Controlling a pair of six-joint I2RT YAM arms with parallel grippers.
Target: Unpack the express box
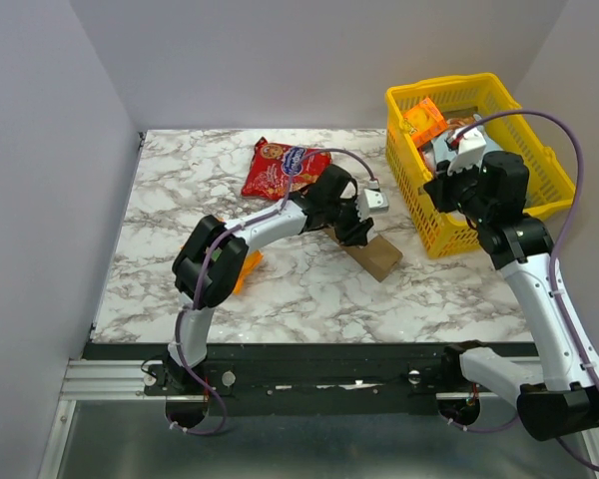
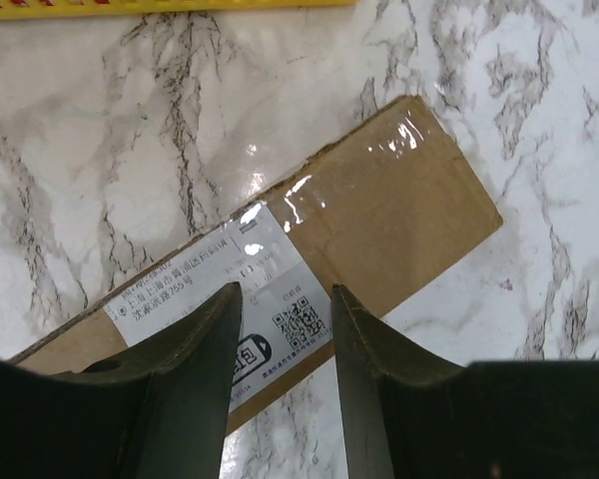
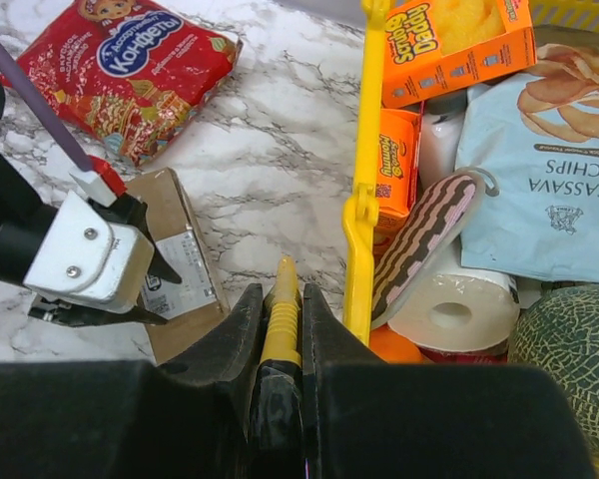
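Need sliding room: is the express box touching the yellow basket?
Apart. Right wrist view shows bare marble between the express box and the yellow basket.

top: high, rear, whole table | left wrist: close above express box | right wrist: high by basket, same box shared

Bright, even overhead light with soft shadows. Glare streaks the express box mid-frame in the left wrist view. The yellow tool, lower centre of the right wrist view, is blurred.

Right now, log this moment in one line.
left fingers open above box | right fingers shut on yellow tool | box closed
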